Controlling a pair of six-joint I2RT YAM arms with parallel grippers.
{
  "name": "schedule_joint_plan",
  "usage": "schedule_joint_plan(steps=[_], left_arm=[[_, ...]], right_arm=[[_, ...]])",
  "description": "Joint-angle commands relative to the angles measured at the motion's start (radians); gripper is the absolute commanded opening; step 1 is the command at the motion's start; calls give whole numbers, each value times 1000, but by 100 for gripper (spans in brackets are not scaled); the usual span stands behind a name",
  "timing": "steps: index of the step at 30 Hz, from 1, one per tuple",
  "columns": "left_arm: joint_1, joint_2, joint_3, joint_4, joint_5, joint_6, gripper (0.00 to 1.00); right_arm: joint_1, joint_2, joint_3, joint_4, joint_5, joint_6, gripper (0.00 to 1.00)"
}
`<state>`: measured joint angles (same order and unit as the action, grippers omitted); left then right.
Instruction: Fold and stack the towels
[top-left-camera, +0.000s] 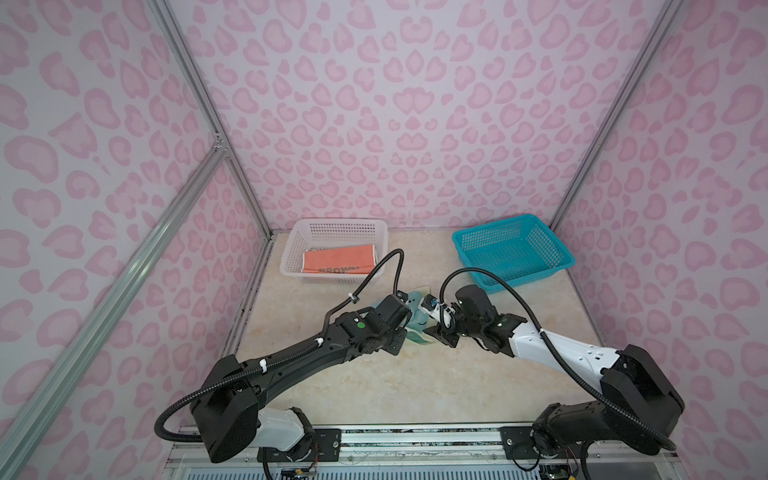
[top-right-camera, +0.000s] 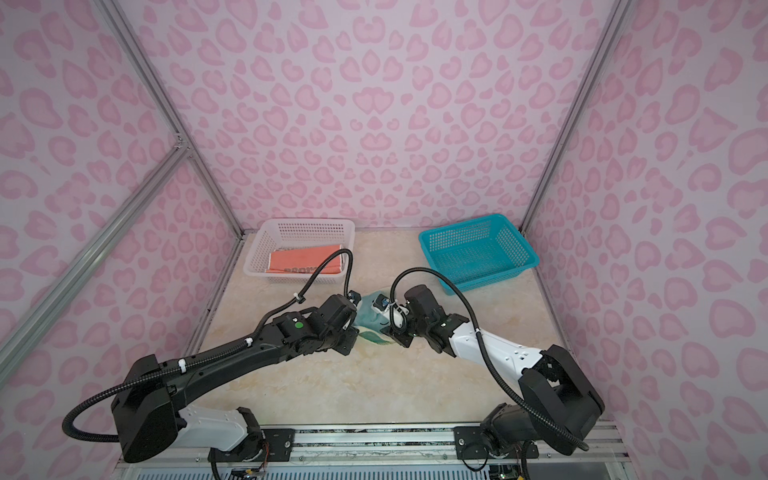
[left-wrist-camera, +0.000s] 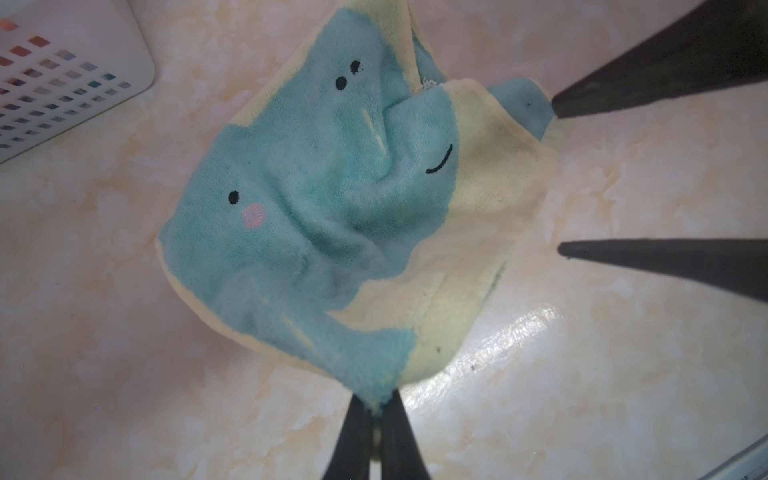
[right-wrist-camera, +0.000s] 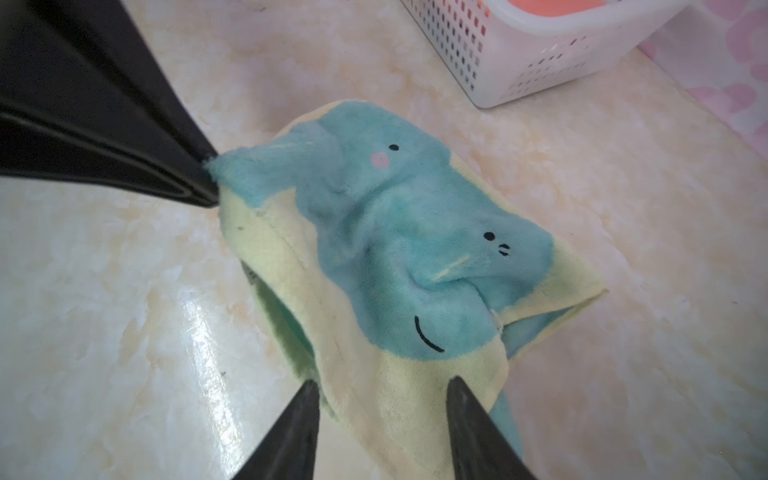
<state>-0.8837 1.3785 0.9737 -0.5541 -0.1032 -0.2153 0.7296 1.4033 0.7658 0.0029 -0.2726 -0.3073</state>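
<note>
A teal towel (left-wrist-camera: 332, 216) with a pale-yellow back and small embroidered faces hangs crumpled over the table's middle, showing between the two wrists in both top views (top-left-camera: 417, 322) (top-right-camera: 372, 322). My left gripper (left-wrist-camera: 376, 399) is shut on one teal corner of it, also seen in the right wrist view (right-wrist-camera: 210, 178). My right gripper (right-wrist-camera: 383, 382) is open, its fingers standing either side of the towel's pale-yellow edge (right-wrist-camera: 395, 249); the left wrist view shows it (left-wrist-camera: 557, 178) at the opposite corner. An orange towel (top-left-camera: 338, 262) (top-right-camera: 305, 259) with letters lies folded in the white basket.
The white basket (top-left-camera: 340, 221) (top-right-camera: 307, 221) stands at the back left, close to the teal towel (left-wrist-camera: 62, 75) (right-wrist-camera: 540, 50). A teal basket (top-left-camera: 486, 226) (top-right-camera: 457, 226) stands at the back right. Pink patterned walls close in three sides.
</note>
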Motion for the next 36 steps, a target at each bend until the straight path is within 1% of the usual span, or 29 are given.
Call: schedule_joint_plan(steps=[1,8,10,11,14,15,16,21,22,24,26,28,31,33,34,35,36], left_arm=[[8,-18,-10,6,26,-14,3],[22,-36,-33,21,31,-16,3],[23,-39,-40,24,30,-15,3],[24,-41,-45,26,30,-15,3],[25,-38,-51,29,31,-12,4],[25,-37,-52,30,34,-12,9],[25,-35,-55,34,33,-13,13],[24,-28,-81,85,13,-21,33],[25,-25,-86,99,8,-25,41],[24,-13,-98,132,-3,-30,49],[25,4,-105,157,-20,-38,51],[24,25,-106,169,-42,-41,50],[24,57,-101,174,-74,-41,42],[25,73,-99,180,-101,-47,40],[25,78,-99,184,-112,-51,42],[25,81,-99,193,-121,-55,46],[25,83,-101,200,-128,-59,54]], right_arm=[[26,25,-5,111,-31,-11,50],[73,145,18,196,-53,127,48],[78,177,23,217,-49,160,45],[79,191,21,236,-37,178,40],[80,221,24,286,-27,225,14],[79,227,27,300,-24,243,6],[79,232,29,313,-22,253,1],[79,236,48,315,-33,286,0],[79,237,55,307,-38,289,0],[79,242,66,292,-45,300,0],[81,242,69,289,-50,306,0],[82,242,67,289,-52,310,0],[82,238,65,287,-54,310,0],[81,237,68,280,-55,309,0],[82,238,68,277,-56,307,0],[82,241,69,275,-60,308,0],[82,243,72,271,-63,312,0]])
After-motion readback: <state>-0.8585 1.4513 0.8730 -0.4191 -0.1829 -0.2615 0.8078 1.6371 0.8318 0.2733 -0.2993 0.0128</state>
